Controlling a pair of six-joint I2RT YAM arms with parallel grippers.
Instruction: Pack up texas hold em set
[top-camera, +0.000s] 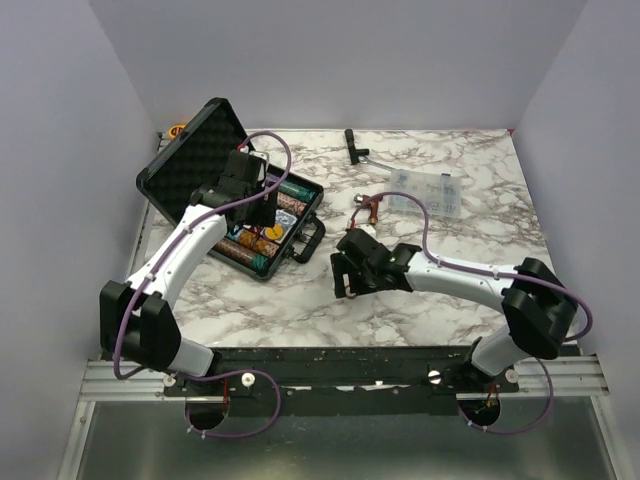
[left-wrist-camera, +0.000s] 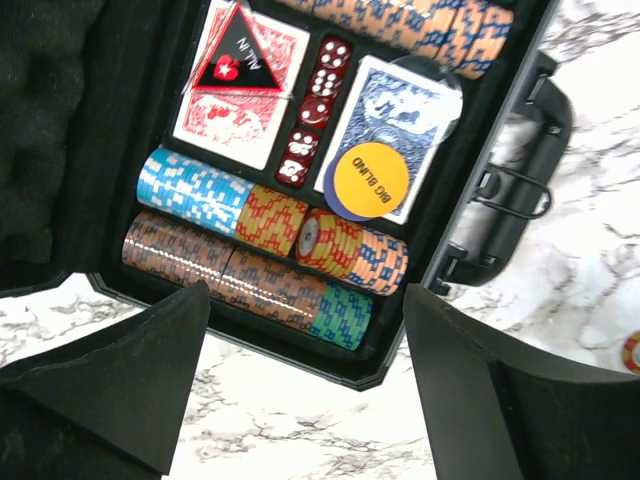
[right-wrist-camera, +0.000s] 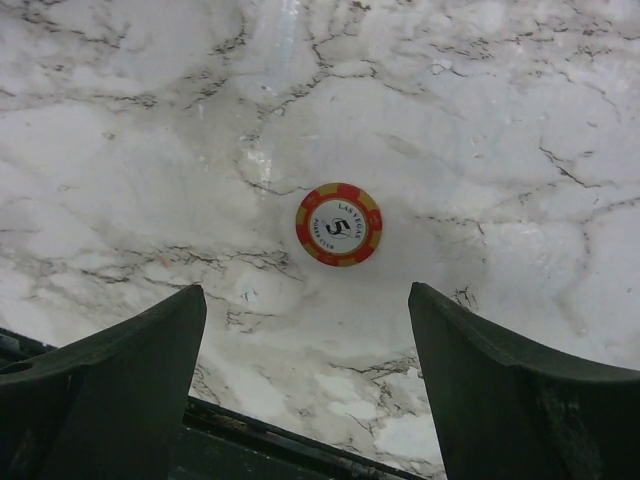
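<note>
The black briefcase (top-camera: 195, 155) of the texas hold em set lies open at the back left, its foam lid upright. In the left wrist view its tray (left-wrist-camera: 405, 345) holds rows of multicoloured chips (left-wrist-camera: 250, 215), a red deck (left-wrist-camera: 240, 95), a blue deck (left-wrist-camera: 395, 120) under a yellow "BIG BLIND" disc (left-wrist-camera: 370, 180), and red dice (left-wrist-camera: 315, 110). My left gripper (left-wrist-camera: 307, 300) hangs open over the tray's near corner (top-camera: 255, 205), holding nothing. My right gripper (right-wrist-camera: 305, 295) is open above the marble (top-camera: 345, 275). A loose red "5" chip (right-wrist-camera: 339, 224) lies flat just ahead of its fingertips.
A clear plastic compartment box (top-camera: 428, 192) sits at the back right, with a red-handled tool (top-camera: 368, 210) next to it. At the back edge lies a black tool (top-camera: 354, 145). The case's handle (top-camera: 308, 240) sticks out toward the table's middle. Grey walls close in three sides.
</note>
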